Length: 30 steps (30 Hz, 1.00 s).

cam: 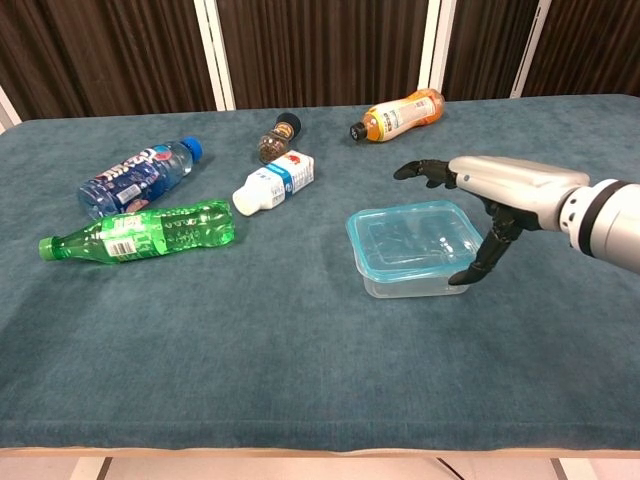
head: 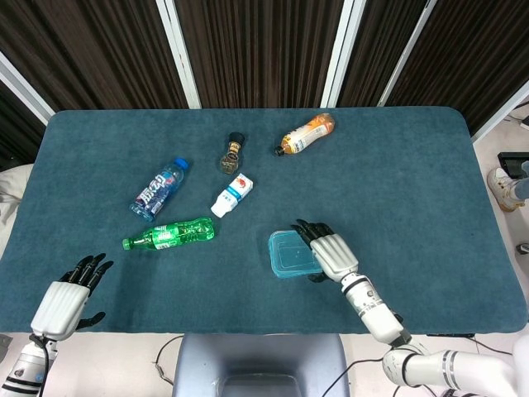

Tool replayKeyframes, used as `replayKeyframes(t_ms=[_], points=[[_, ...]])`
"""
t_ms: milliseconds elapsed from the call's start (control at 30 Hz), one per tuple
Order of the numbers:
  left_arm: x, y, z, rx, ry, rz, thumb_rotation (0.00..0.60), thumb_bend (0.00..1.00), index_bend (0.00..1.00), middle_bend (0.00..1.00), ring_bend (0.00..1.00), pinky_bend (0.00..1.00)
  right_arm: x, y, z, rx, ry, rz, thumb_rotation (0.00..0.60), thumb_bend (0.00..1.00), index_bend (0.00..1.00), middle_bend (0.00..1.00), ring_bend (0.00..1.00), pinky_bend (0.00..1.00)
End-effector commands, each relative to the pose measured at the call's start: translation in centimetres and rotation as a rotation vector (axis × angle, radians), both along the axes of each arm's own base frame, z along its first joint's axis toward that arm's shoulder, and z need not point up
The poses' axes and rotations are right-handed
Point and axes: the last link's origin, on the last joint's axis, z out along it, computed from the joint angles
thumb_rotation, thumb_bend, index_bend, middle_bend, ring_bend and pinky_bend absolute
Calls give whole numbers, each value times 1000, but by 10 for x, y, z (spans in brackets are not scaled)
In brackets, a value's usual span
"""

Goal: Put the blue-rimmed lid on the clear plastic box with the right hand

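Observation:
The blue-rimmed lid (cam: 410, 240) lies flat on the clear plastic box (cam: 400, 285) at the table's front middle. In the head view the lid (head: 289, 252) is a teal square with the box hidden beneath it. My right hand (cam: 500, 180) hovers over the box's right side; its fingers reach out above the far edge, apart from the lid, and its thumb points down beside the right front corner. From above, the right hand (head: 331, 252) covers the lid's right edge. My left hand (head: 62, 302) hovers at the front left corner, fingers spread, holding nothing.
A green bottle (cam: 140, 232), a blue water bottle (cam: 135, 175) and a small white bottle (cam: 272, 183) lie left of the box. A dark spice jar (cam: 277, 137) and an orange bottle (cam: 400, 115) lie further back. The table's front edge (cam: 320, 448) is close.

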Motion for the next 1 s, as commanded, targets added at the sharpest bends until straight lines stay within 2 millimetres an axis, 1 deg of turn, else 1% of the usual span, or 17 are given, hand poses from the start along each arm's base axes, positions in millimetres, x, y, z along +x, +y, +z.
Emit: replayKeyframes(t_ms=[33, 100, 200, 300, 367, 433, 500, 567, 600, 700, 867, 1000], points=[[0, 0, 0, 0, 0, 0, 600, 433, 157, 85, 103, 402, -3, 4, 3, 26, 10, -13, 600, 145, 77, 97, 104, 186], [0, 0, 0, 0, 0, 1, 600, 433, 157, 86, 104, 402, -2, 7, 7, 39, 11, -15, 600, 145, 47, 72, 79, 164], [0, 0, 0, -1, 1, 1, 600, 432, 157, 87, 104, 402, 1, 12, 13, 47, 1, -9, 600, 145, 41, 69, 75, 164], [0, 0, 0, -1, 1, 1, 600, 432, 157, 88, 104, 402, 1, 13, 14, 48, 0, -8, 600, 145, 41, 69, 77, 165], [0, 0, 0, -1, 1, 1, 600, 433, 157, 89, 104, 403, 4, 16, 17, 45, -6, 0, 600, 147, 51, 68, 100, 176], [0, 0, -1, -4, 3, 1, 600, 432, 157, 89, 105, 402, 13, 19, 21, 5, -16, 35, 600, 183, 95, 81, 150, 211], [0, 0, -1, -4, 4, 0, 600, 432, 157, 90, 105, 402, 19, 20, 19, -14, -32, 43, 600, 278, 167, 123, 204, 264], [0, 0, -1, -4, 3, 0, 600, 432, 157, 90, 105, 402, 24, 19, 17, -31, -38, 55, 600, 379, 236, 188, 270, 322], [0, 1, -1, -4, 3, 1, 600, 432, 157, 91, 106, 402, 27, 18, 15, -36, -42, 59, 600, 416, 264, 212, 301, 347], [0, 1, 0, -4, 0, 4, 600, 433, 157, 93, 107, 402, 33, 15, 11, -58, -33, 75, 600, 494, 321, 244, 350, 388], [0, 1, 0, -5, -2, 2, 600, 432, 158, 95, 107, 402, 39, 11, 3, -73, -16, 76, 600, 509, 354, 279, 387, 430], [0, 1, 0, -5, -3, 3, 600, 432, 158, 96, 108, 402, 41, 6, -5, -67, -6, 63, 600, 509, 354, 281, 389, 433]])
